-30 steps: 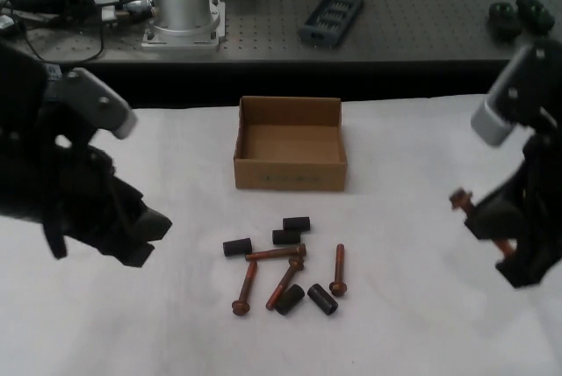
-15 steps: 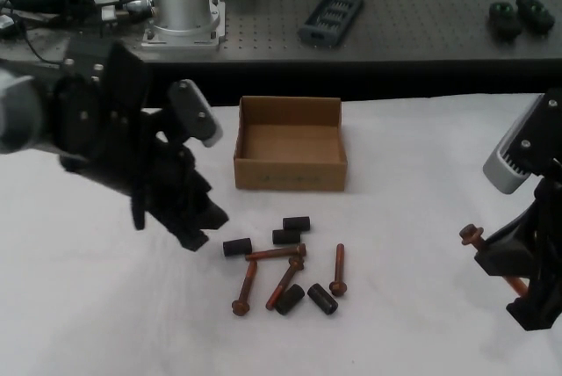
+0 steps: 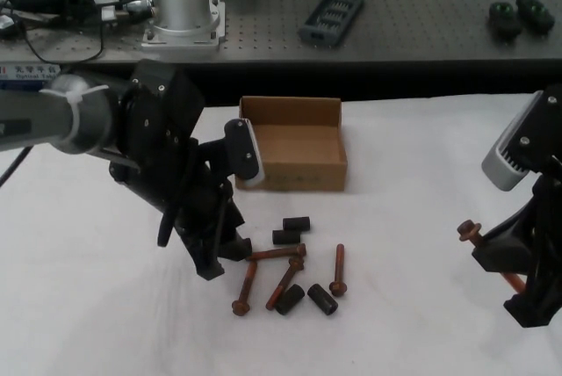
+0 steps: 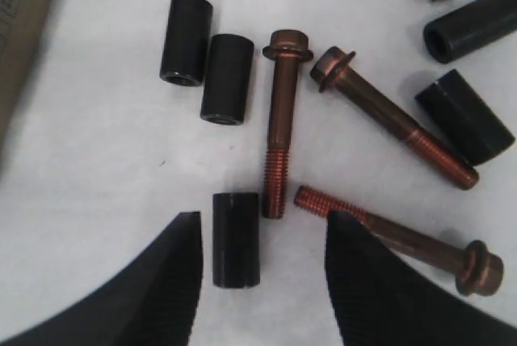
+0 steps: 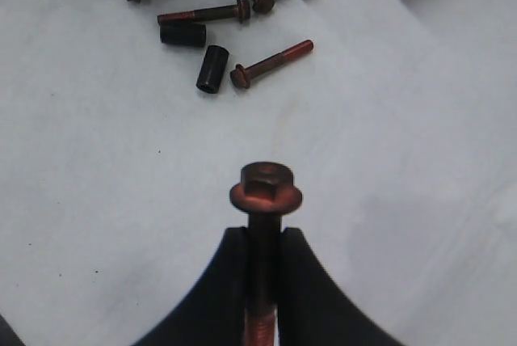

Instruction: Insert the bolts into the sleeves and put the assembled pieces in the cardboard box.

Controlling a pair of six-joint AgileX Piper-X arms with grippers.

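High view, white cloth (image 3: 88, 323) under cardboard box (image 3: 290, 174), perforated table (image 3: 421, 16) behind

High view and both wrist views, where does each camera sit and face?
High view: behind the arms, looking forward and down at the cardboard box; both arms show.
Left wrist view: on that wrist, looking down; open left gripper straddles a sleeve.
Right wrist view: on that wrist, looking along the right gripper, shut on a bolt.
Shared: all three show the loose bolts.

Sign on the table behind reads "Optical Table" (box (image 3: 290, 172) print indistinct)
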